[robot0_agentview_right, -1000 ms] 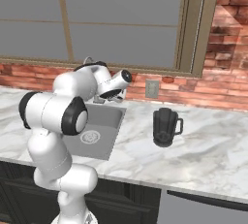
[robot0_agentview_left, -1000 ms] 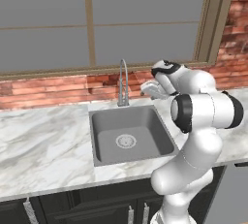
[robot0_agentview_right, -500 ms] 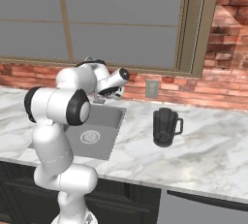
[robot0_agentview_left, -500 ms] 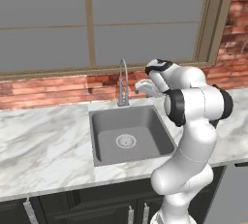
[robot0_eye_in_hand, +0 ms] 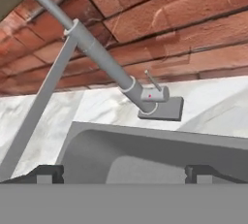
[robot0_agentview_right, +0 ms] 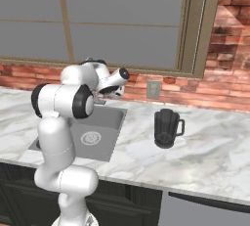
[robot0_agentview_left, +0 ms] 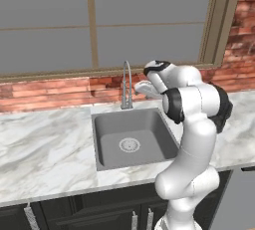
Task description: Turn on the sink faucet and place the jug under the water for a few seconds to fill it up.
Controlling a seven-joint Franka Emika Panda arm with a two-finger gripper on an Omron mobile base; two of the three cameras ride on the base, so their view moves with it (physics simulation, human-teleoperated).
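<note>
While the claw [robot0_eye_in_hand: 124, 172] hangs with its tips wide apart and empty near the base of the sink faucet [robot0_agentview_left: 126, 85], at the back rim of the sink [robot0_agentview_left: 130, 134], the jug [robot0_agentview_right: 166, 128] stands upright on the marble tabletop [robot0_agentview_right: 210, 156], well right of the basin.

A kitchen: marble counter [robot0_agentview_left: 45, 149] with sink [robot0_agentview_left: 107, 134], brick backsplash [robot0_agentview_left: 50, 92], window [robot0_agentview_left: 99, 20], dark cabinets [robot0_agentview_left: 89, 214].

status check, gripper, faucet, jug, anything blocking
Gripper open, empty, aimed at the sink faucet base and lever. No water running. Jug upright on the counter right of the sink, untouched. Nothing blocking.
</note>
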